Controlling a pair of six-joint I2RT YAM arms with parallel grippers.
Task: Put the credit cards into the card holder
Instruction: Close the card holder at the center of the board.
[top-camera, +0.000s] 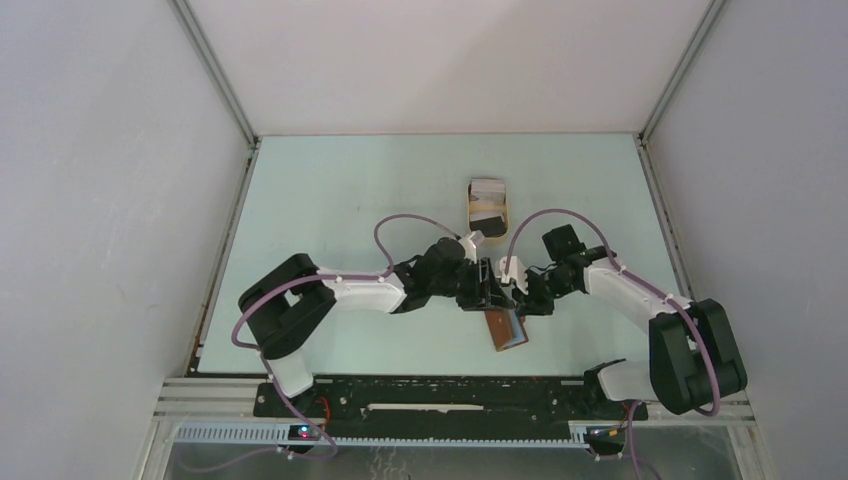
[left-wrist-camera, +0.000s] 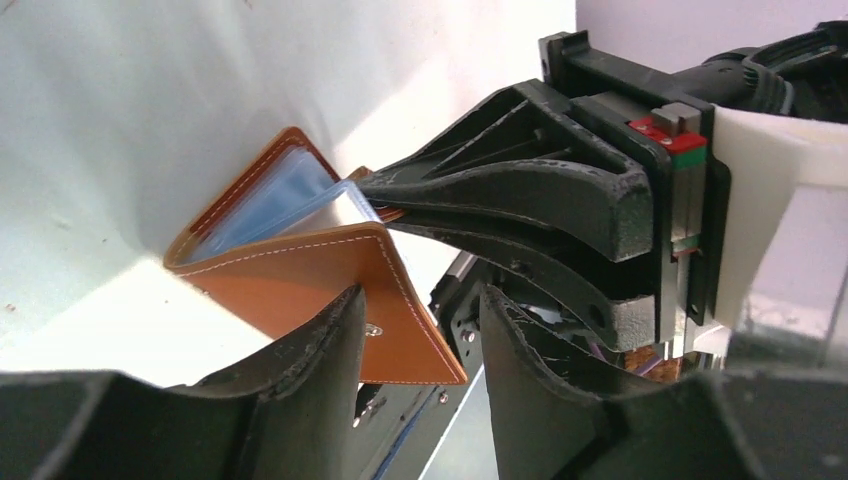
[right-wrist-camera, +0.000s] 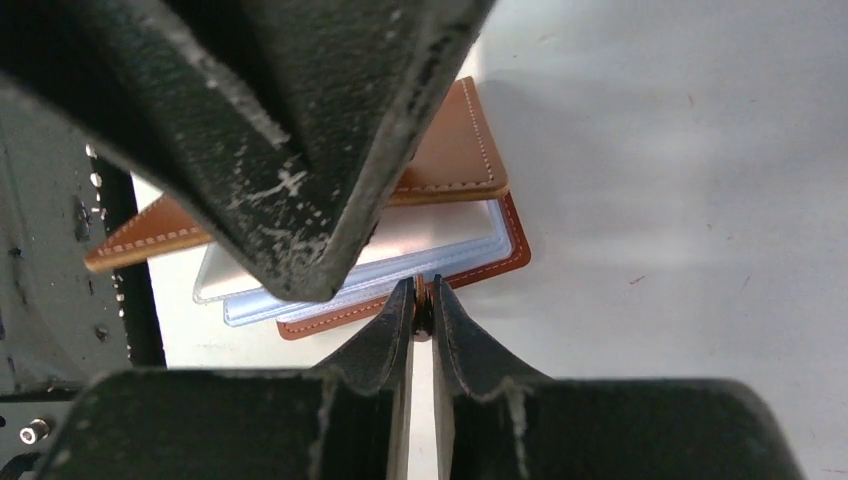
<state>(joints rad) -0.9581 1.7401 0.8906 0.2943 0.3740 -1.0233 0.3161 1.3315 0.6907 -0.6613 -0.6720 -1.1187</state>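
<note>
- Pale green tabletop: the reddish-brown leather folding card holder is held open near its front edge.
- Left tool: jaws half apart around the top flap, unclamped.
- Right tool: pinched narrow on the lower cover; a slip there would let the holder close.
- Small flat credit cards: in the tan oval tray, well apart.

Reddish-brown card holder, white stitching; clear bluish sleeves; pale green table.

No words, brands, numbers or signs are legible. The card holder carries one tiny stamped mark toward 4 o'clock on its cover, too small to read.
</note>
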